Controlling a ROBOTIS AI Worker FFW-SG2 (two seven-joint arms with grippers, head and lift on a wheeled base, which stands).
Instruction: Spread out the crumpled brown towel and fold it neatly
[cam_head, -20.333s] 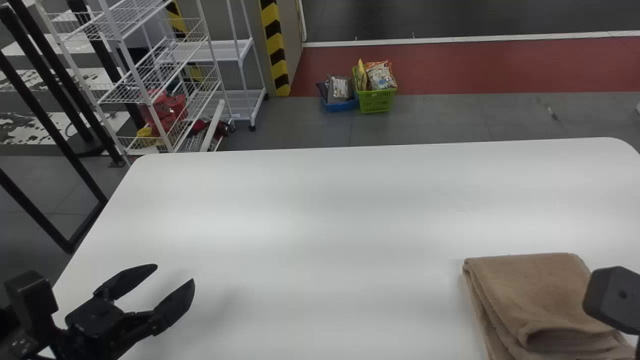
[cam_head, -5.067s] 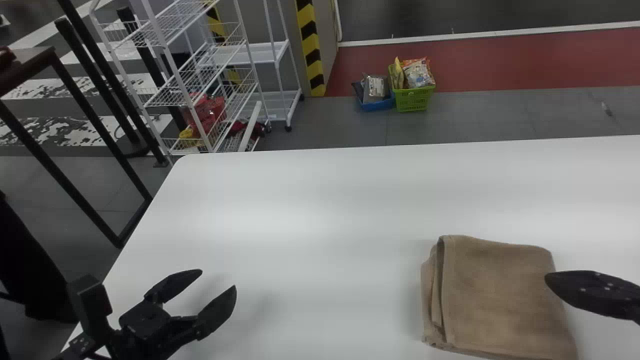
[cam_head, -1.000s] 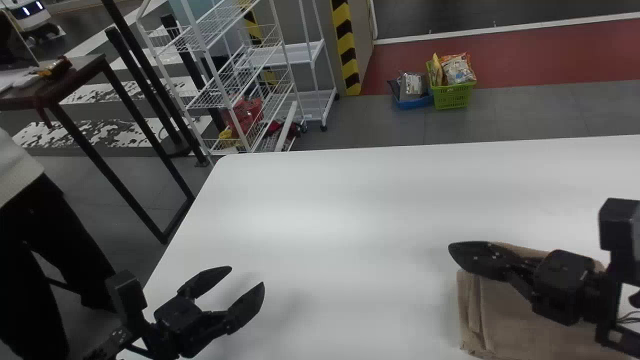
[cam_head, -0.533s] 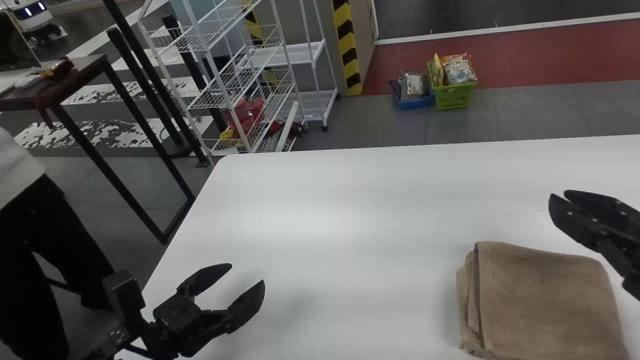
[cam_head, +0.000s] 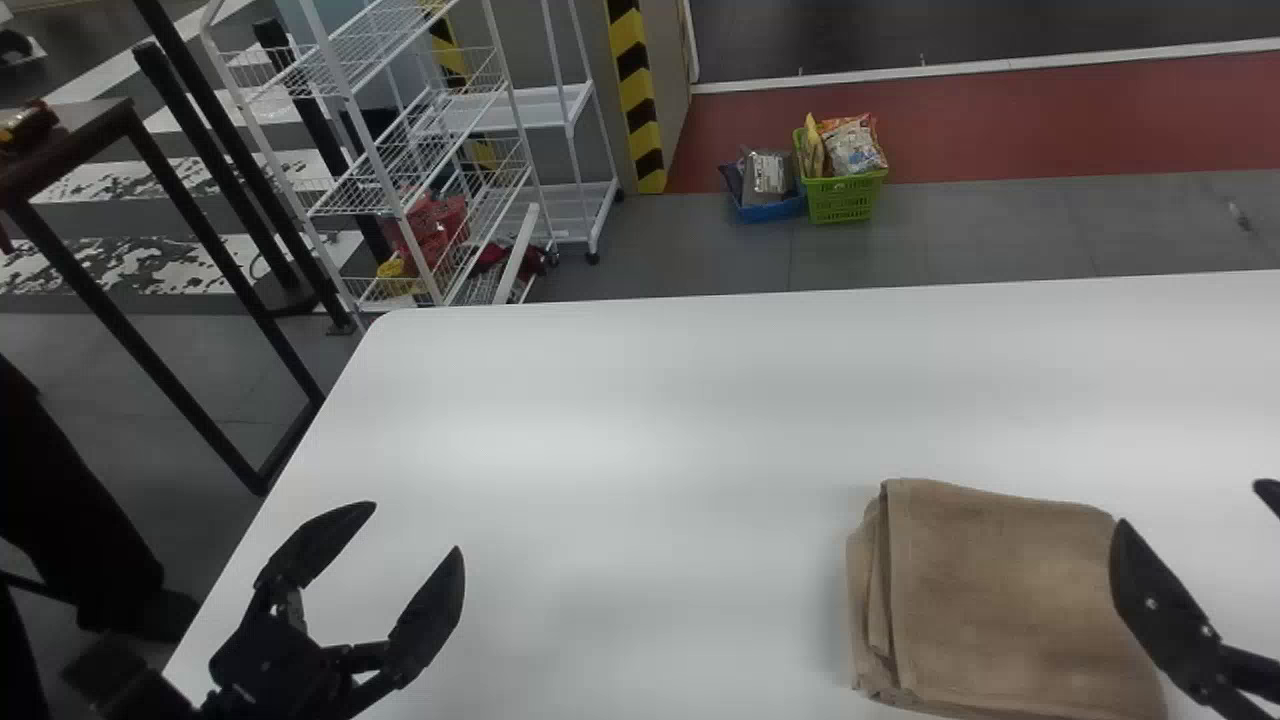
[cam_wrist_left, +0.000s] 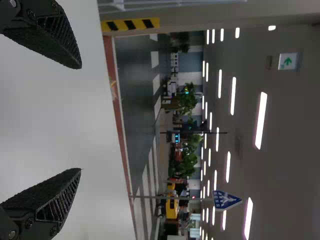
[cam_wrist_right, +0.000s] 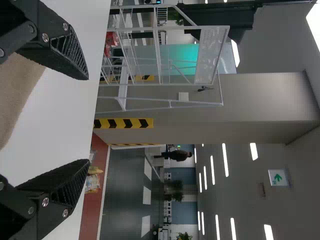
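One brown cloth towel (cam_head: 1000, 610), folded into a thick, roughly four-sided pad, lying at the near right on a large white tabletop with rounded corners (cam_head: 600, 450). Stacked folded layers along its left side; fairly smooth top face; far left corner squared off, far right corner rounder. Folded, not crumpled.

Right gripper (cam_head: 1190, 505), black with two flat fingers: at the near right, beside the towel's right side. Released, with fingers wide apart. One fingertip right by the towel's right edge in the head view; can't tell if touching. The other farther right, at the edge of the head view. Brown cloth beside one finger in the right wrist view too.

Left gripper (cam_head: 415, 528), same black two-finger type: at the near left, over the tabletop, well apart from the towel. Also released, with a broad gap between its fingers and white tabletop behind in the left wrist view.

Beyond the far edge: white wire shelving (cam_head: 340, 190) at the far left, yellow-and-black striped post (cam_head: 637, 90) just right of it, then on the floor a blue plastic basket (cam_head: 770, 211) beside a green plastic basket (cam_head: 842, 202) with snack bags (cam_head: 852, 148). Dark wooden-topped table (cam_head: 80, 130) on a black frame, far left.
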